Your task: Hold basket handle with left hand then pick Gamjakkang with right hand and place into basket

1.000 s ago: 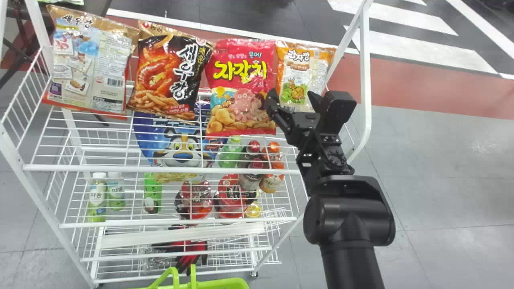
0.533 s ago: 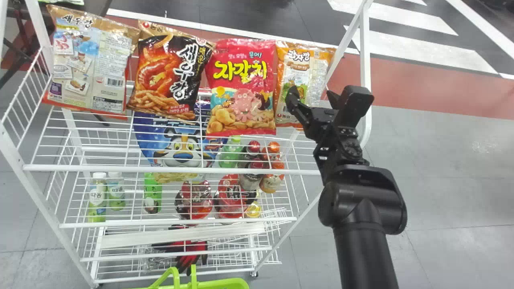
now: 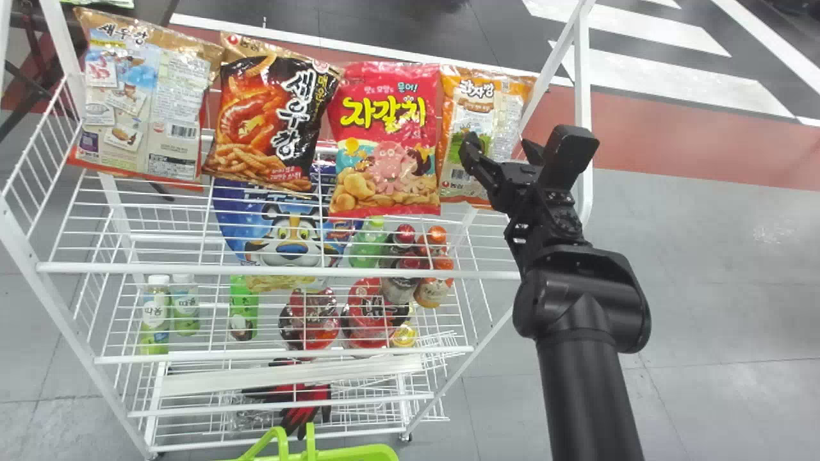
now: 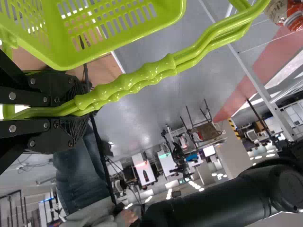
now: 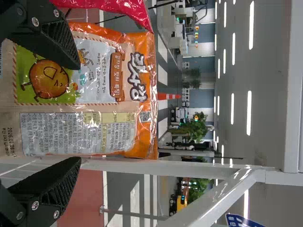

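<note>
In the head view my right gripper [image 3: 501, 148] is at the lower front of the orange Gamjakkang bag [image 3: 477, 99], rightmost on the top shelf. In the right wrist view the open right gripper [image 5: 73, 114] has its fingers apart, one over the bag [image 5: 97, 71] and the other just beyond its side edge; the bag is not gripped. My left gripper [image 4: 81, 109] is shut on the green basket handle [image 4: 149, 72] in the left wrist view, with the basket [image 4: 106, 30] beside it. The basket's rim [image 3: 359, 452] appears at the head view's bottom edge.
A red snack bag [image 3: 387, 137] stands immediately left of the Gamjakkang, with two more bags farther left. The shelf's white side post [image 3: 583, 115] rises at the right, close to my right gripper. Bottles and bowls sit on the rack [image 3: 282, 267] below.
My right gripper has moved right, from in front of the red bag's edge to the Gamjakkang's lower front, then slightly farther up in the head view. The bags and the basket have stayed put.
</note>
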